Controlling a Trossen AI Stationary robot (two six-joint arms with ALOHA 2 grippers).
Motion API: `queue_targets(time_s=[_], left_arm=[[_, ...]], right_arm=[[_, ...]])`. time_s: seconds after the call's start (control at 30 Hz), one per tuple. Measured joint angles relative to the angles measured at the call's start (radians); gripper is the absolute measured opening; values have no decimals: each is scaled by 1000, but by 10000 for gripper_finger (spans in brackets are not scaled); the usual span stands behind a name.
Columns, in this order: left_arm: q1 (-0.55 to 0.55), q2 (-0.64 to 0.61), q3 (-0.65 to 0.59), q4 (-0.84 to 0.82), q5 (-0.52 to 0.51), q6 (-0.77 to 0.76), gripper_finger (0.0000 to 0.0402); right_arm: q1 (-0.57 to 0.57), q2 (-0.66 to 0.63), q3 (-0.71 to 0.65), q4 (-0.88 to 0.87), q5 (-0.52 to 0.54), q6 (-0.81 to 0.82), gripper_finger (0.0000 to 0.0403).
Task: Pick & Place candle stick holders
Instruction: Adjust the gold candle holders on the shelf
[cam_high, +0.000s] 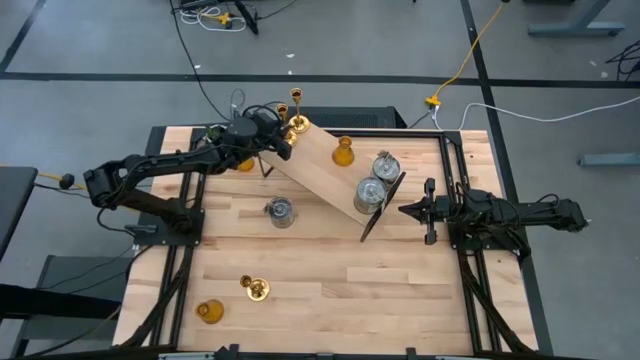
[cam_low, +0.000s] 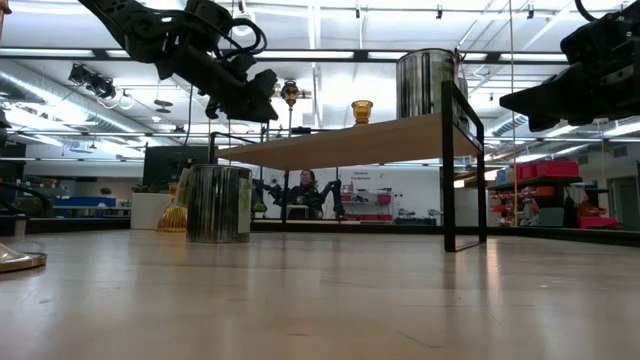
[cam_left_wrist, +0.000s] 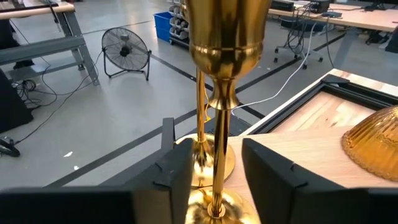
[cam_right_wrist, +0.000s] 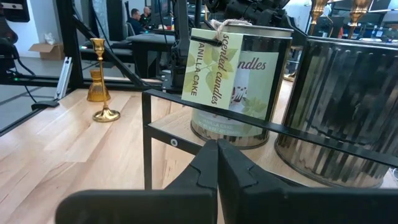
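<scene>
A: Left gripper (cam_left_wrist: 214, 171), far-left end of the raised wooden shelf (cam_high: 335, 170): fingers (cam_left_wrist: 177, 177) parted, flanking a brass candlestick (cam_left_wrist: 214, 124) without clearly gripping it. A second brass candlestick (cam_high: 297, 100) stands just beyond.

B: Right gripper (cam_right_wrist: 217, 158)?

A: Pressed together, empty, at the shelf's right end, facing two metal cylinders (cam_high: 378, 178). Amber holder (cam_high: 343, 152) on the shelf; another cylinder (cam_high: 280, 211), brass stick (cam_high: 253, 288) and amber one (cam_high: 208, 311) on the table.

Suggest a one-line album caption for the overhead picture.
Left gripper sets brass candlestick on the wooden shelf; right gripper waits shut.
</scene>
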Motion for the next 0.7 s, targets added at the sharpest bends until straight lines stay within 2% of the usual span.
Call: queue_targets(time_s=[0.23, 0.7], left_arm=[[-6, 0, 0, 1, 0, 7, 202], [-24, 0, 1, 33, 0, 50, 262]], right_arm=[[0, 0, 0, 0, 0, 0, 3], [0, 0, 0, 0, 0, 0, 3]])
